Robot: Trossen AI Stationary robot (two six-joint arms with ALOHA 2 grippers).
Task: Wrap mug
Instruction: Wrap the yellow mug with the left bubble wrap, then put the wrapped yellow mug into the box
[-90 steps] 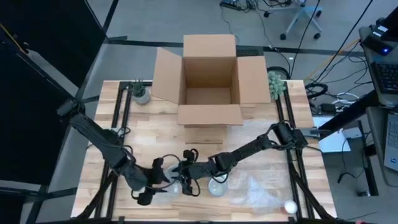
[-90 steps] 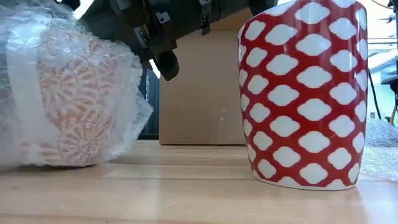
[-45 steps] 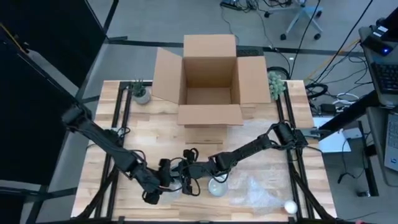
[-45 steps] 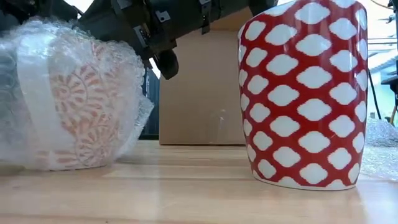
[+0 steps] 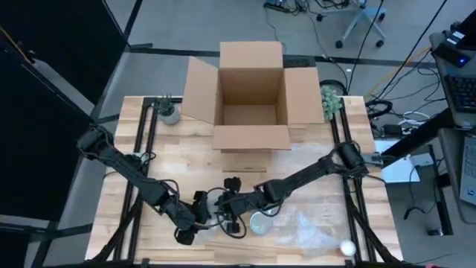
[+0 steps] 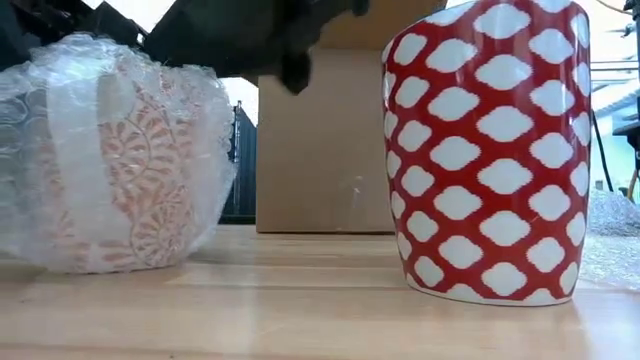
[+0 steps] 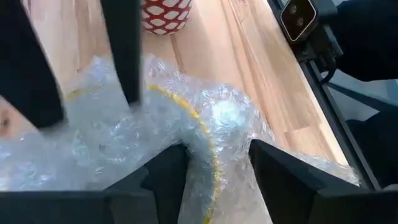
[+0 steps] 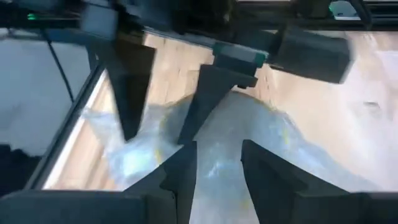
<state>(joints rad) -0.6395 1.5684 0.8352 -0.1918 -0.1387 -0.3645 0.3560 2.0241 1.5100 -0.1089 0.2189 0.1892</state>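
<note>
While both pinch bubble wrap [image 7: 205, 124] | left end effector [image 7: 214, 171] | right end effector [image 8: 217, 165] | wrapped mug [image 6: 120, 160]

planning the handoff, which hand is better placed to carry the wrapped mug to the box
Probably the left hand: its fingers straddle the bubble-wrapped mug. The right hand is there too, though blurred.

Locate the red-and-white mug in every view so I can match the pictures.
High view: red mug near the table's front edge, right of the grippers.
Low view: red mug fills the right side, standing upright.
Left wrist view: red mug at the top edge, beyond the bubble wrap.
Right wrist view: not in it.
Shared landmark: the bubble-wrapped mug beside it.
</note>
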